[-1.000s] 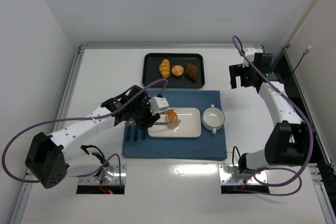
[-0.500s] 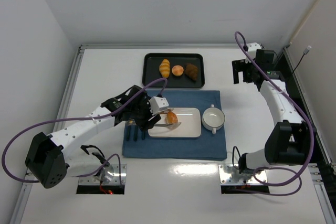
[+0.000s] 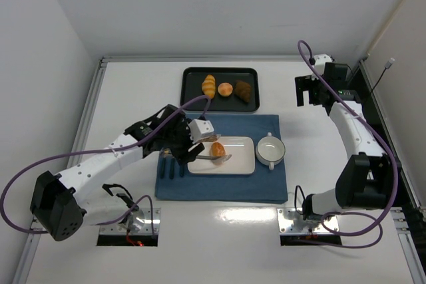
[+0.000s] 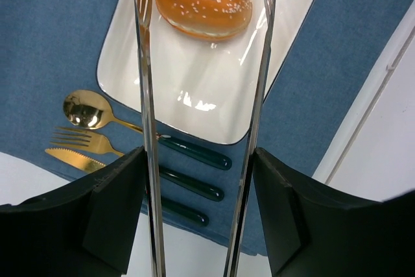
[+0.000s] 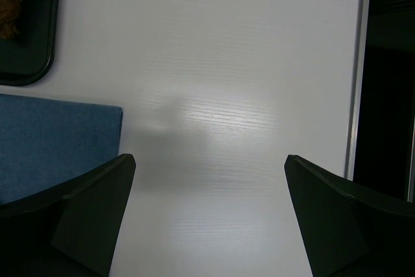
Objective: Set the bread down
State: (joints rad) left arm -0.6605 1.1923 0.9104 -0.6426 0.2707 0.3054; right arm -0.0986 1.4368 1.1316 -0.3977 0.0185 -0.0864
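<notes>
Bread (image 4: 203, 1) position: we find the sesame-topped bun lying on the left part of the white plate (image 4: 194, 89), which rests on a blue cloth (image 3: 219, 187) spread over the white surface (image 3: 133, 84).

Left fingers (image 4: 97, 218) are partly spread and clamp a pair of metal tongs (image 4: 146, 128) from outside, one finger against each blade. The blades stand on either side of the bread. We see a clear gap at the right blade; the left blade is just beside the bun, and we cannot tell whether it touches.

On the cloth, beside the plate's left edge, we note a gold spoon (image 4: 84, 109), fork (image 4: 78, 139) and knife (image 4: 71, 156) with dark green handles, laid parallel. A white cup (image 3: 271, 149) stands just beside the plate's right edge.

Right fingers (image 5: 84, 212) are spread wide with nothing between them, over bare surface and well apart from the plate.

Behind the cloth we see a black tray (image 3: 190, 94) carrying a yellow ridged roll (image 3: 209, 85), a round orange bun (image 3: 225, 89) and a dark brown pastry (image 3: 243, 90).
</notes>
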